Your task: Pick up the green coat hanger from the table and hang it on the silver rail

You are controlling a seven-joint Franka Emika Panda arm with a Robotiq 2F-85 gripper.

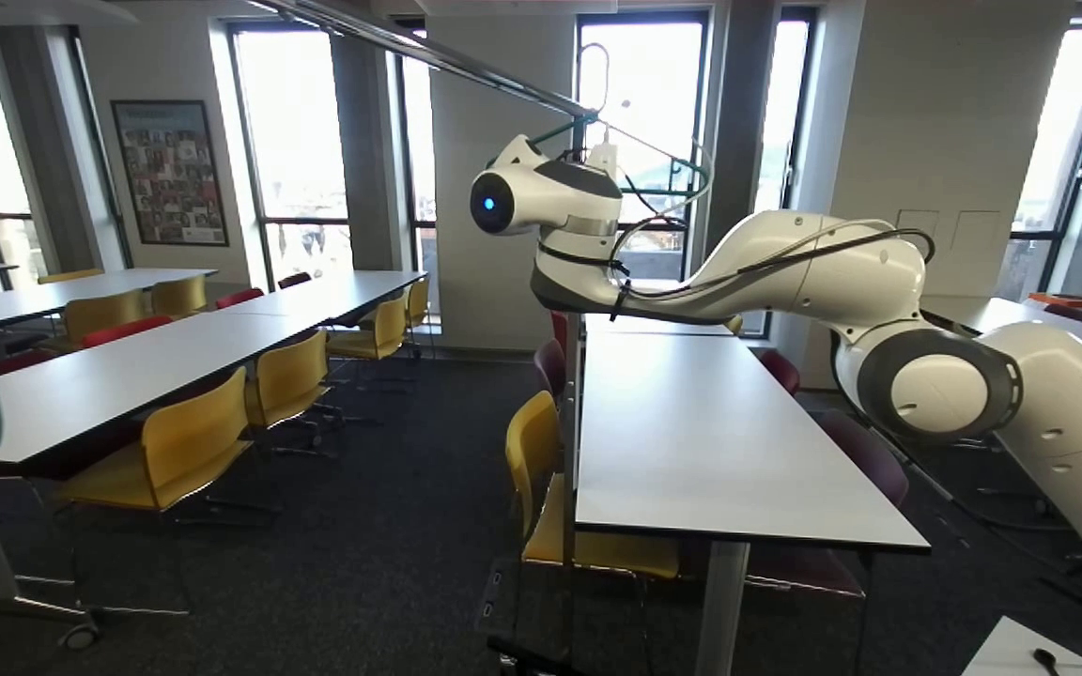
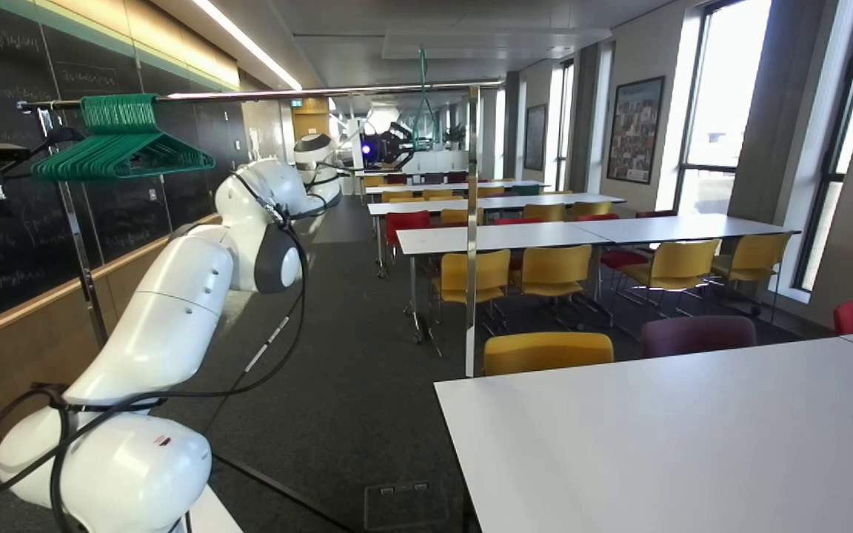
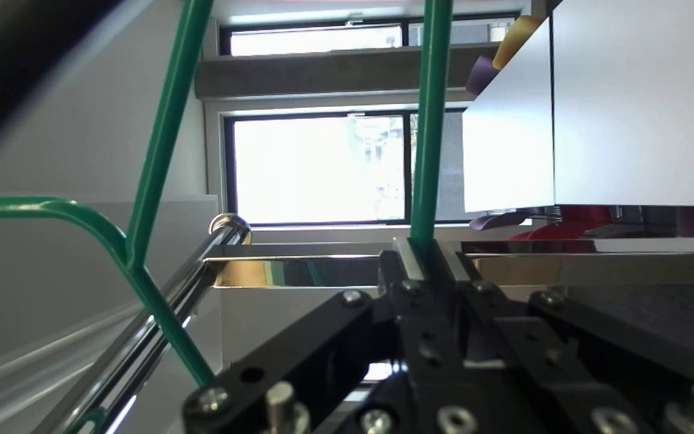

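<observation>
In the wrist view my gripper (image 3: 425,256) is shut on the lower bar of the green coat hanger (image 3: 432,120). The hanger's shoulders meet at the left, and its neck runs out of that view. The silver rail (image 3: 157,319) passes beyond the hanger. An exterior view has the held hanger (image 2: 424,100) upright, its hook above the height of the silver rail (image 2: 249,95); whether they touch I cannot tell. There my gripper (image 2: 402,146) is small and dark. The arm's wrist mostly hides it in an exterior view, where the silver rail (image 1: 466,68) slants overhead. The table (image 1: 691,422) has a white top.
Several green hangers (image 2: 123,152) hang on the rail near its far-left end. An upright post (image 2: 472,237) carries the rail beside the table (image 2: 663,437). Yellow chairs (image 1: 193,432) line other tables. Cables (image 1: 785,258) run along the arm.
</observation>
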